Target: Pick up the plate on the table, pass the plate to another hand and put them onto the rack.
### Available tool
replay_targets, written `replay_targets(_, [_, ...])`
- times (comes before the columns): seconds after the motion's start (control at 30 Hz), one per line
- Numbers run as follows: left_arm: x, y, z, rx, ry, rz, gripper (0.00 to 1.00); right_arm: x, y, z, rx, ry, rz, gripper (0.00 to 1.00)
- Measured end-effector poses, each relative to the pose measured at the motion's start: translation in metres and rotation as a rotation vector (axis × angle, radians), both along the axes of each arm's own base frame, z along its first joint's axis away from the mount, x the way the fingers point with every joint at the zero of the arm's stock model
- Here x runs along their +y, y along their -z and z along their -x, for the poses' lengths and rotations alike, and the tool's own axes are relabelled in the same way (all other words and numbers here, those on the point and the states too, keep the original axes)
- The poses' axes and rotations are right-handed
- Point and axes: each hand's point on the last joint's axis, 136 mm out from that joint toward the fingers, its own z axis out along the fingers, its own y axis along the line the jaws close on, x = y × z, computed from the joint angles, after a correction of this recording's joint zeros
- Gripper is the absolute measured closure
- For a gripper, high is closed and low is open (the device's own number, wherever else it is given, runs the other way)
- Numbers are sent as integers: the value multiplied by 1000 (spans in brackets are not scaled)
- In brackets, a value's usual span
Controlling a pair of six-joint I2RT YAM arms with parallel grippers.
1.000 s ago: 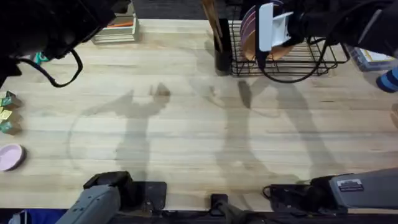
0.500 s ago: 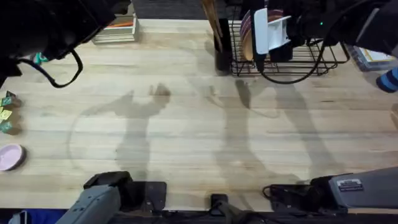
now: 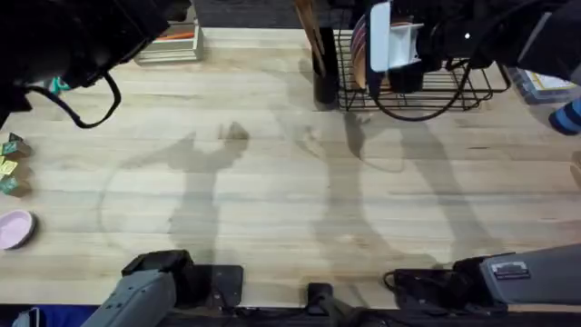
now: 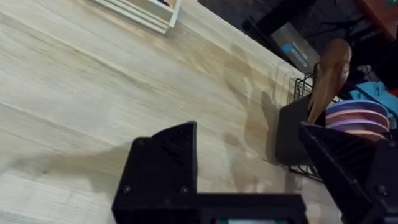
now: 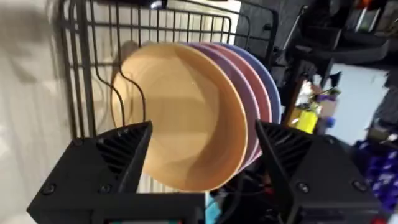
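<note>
Two black fingers of the right gripper (image 5: 202,162) stand spread and empty; just ahead the plate (image 5: 180,118) stands on edge in the rack (image 5: 93,56), fronting the lavender plates (image 5: 258,93), apparently slotted; the left gripper (image 4: 255,168) hangs open, idle.

We see the plate (image 5: 180,118), round, shallow and glossy orange-tan, standing on edge in the rack (image 5: 93,56), its hollow face turned toward our right gripper's fingers (image 5: 118,155). It sits just beyond the two fingers, between them and apart from both. Lavender and pink plates stand directly behind it. The rack is black wire, rectangular, with upright bars, and rests at the far edge of the table (image 3: 272,191), a pale wooden butcher-block top with light grain.
</note>
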Motion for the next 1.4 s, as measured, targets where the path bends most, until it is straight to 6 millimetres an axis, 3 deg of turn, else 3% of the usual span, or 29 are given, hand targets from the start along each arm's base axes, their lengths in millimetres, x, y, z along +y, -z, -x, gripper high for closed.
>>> replay_targets(0.2, [0,0,0,0,0,0,7,10,-19,20,53,104,-144,3])
replay_targets(0.23, [0,0,0,0,0,0,7,12,-23,26,67,122,-167,3])
replay_targets(0.27, [0,0,0,0,0,0,7,15,-36,59,145,196,-249,3])
replay_targets(0.37, [0,0,0,0,0,0,9,17,-46,82,193,252,-310,3])
replay_targets(0.73, [-1,0,0,-1,8,3,7,10,-115,137,222,584,-779,4])
replay_targets(0.8, [-8,-1,0,-6,67,-16,7,6,-134,157,234,674,-933,5])
replay_targets(0.9, [-16,-1,0,-13,130,-35,7,4,-145,170,232,709,-1012,4])
replay_targets(1.13, [-34,6,10,8,297,-85,7,-1,-156,194,253,774,-1130,4])
replay_targets(1.4, [-44,18,22,53,399,-123,7,-7,-140,204,352,935,-1210,4])
